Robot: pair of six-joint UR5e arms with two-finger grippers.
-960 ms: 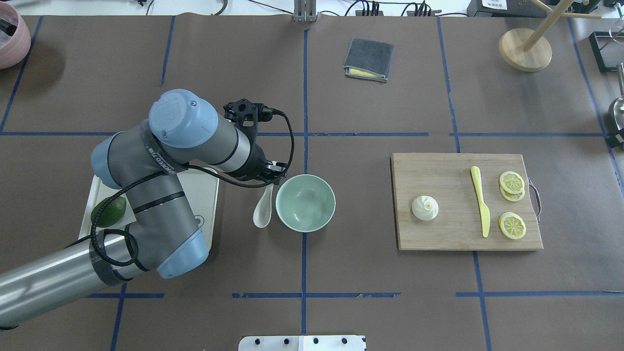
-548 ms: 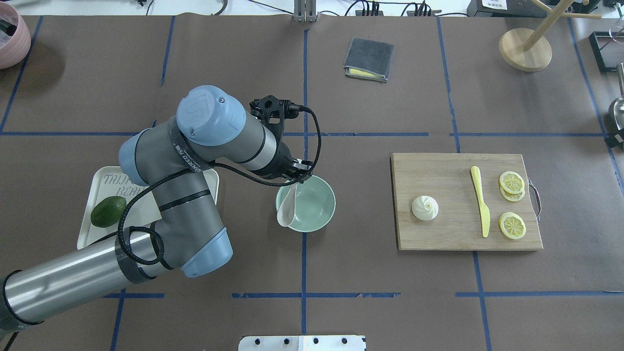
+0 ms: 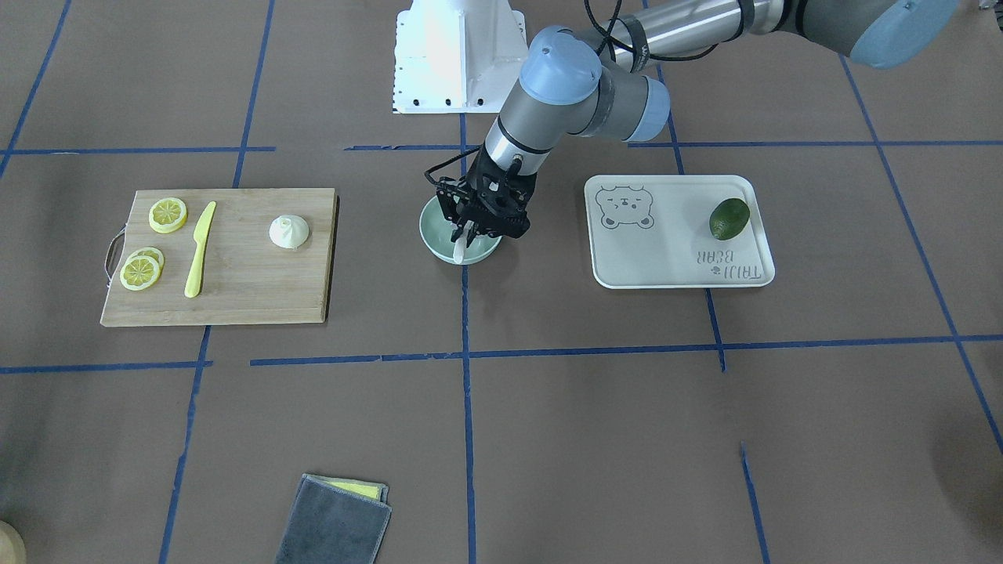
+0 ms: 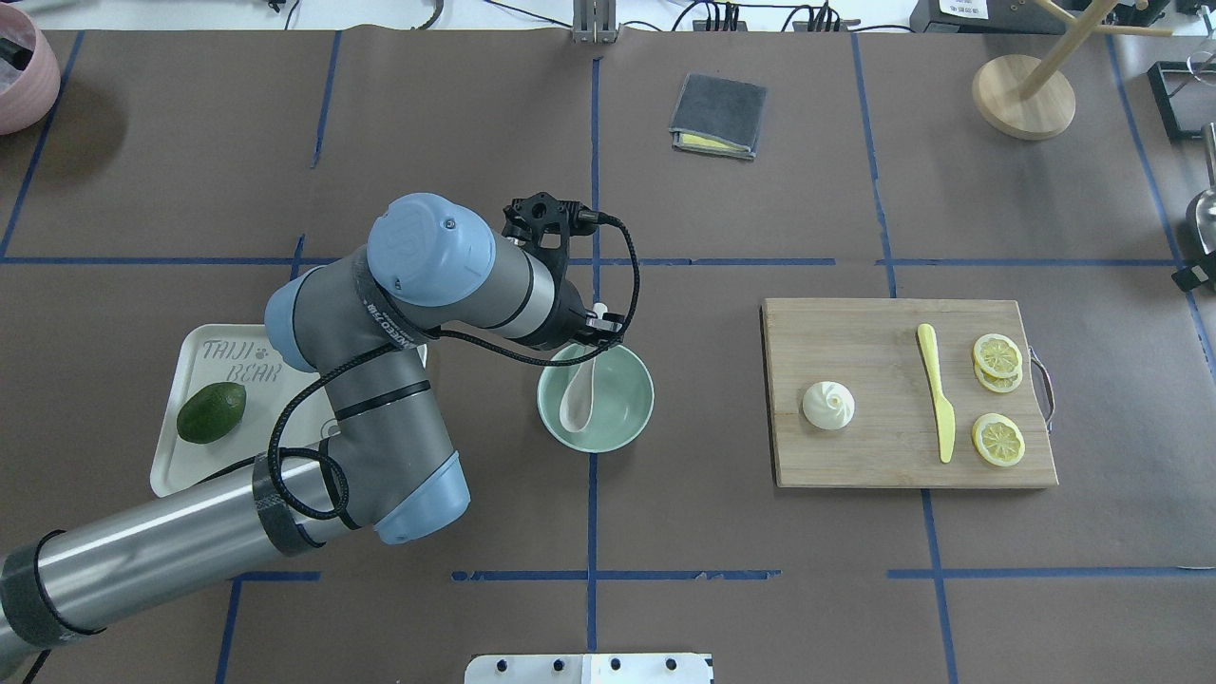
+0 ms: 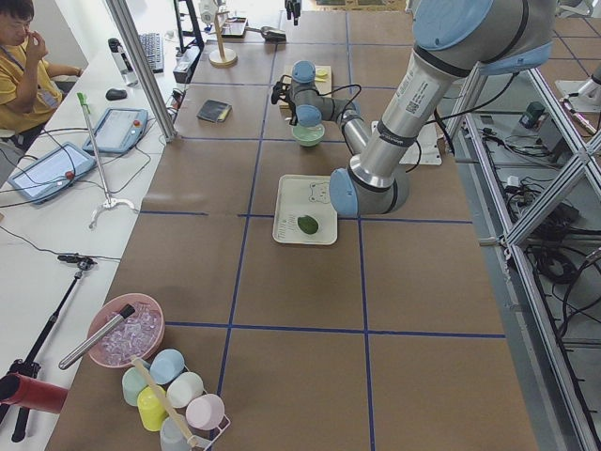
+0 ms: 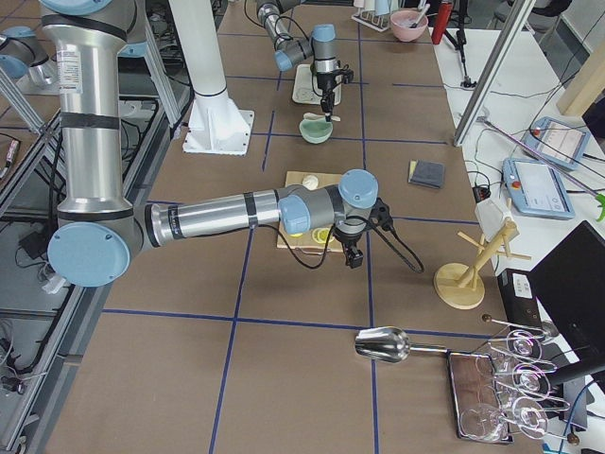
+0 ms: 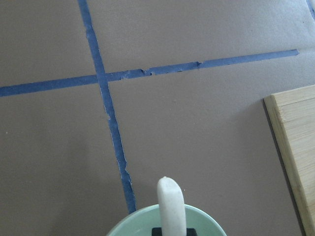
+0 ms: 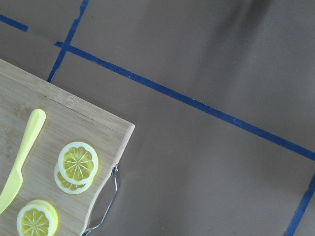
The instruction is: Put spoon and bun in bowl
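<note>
The mint-green bowl (image 4: 629, 410) stands at the table's middle. My left gripper (image 4: 591, 334) hangs over its far rim, shut on the handle of the pale spoon (image 4: 577, 404). The spoon hangs tilted, with its scoop down inside the bowl. In the front view the spoon (image 3: 458, 249) hangs from the gripper (image 3: 468, 229) into the bowl (image 3: 429, 237). The left wrist view shows the handle (image 7: 170, 201) above the bowl's rim (image 7: 123, 227). The white pleated bun (image 4: 828, 406) sits on the wooden cutting board (image 4: 874, 446). My right gripper (image 6: 352, 257) shows only in the right side view, beside the board; it is open.
A yellow plastic knife (image 4: 936, 389) and lemon slices (image 4: 997, 440) lie on the board's right part. A white tray (image 4: 190, 465) with a dark green avocado (image 4: 211, 412) lies left of the bowl. A grey cloth (image 4: 719, 114) and a wooden stand (image 4: 1023, 95) are at the back.
My left gripper has carried the spoon to the right, from the table beside the bowl to over it. The scoop is now inside the bowl.
</note>
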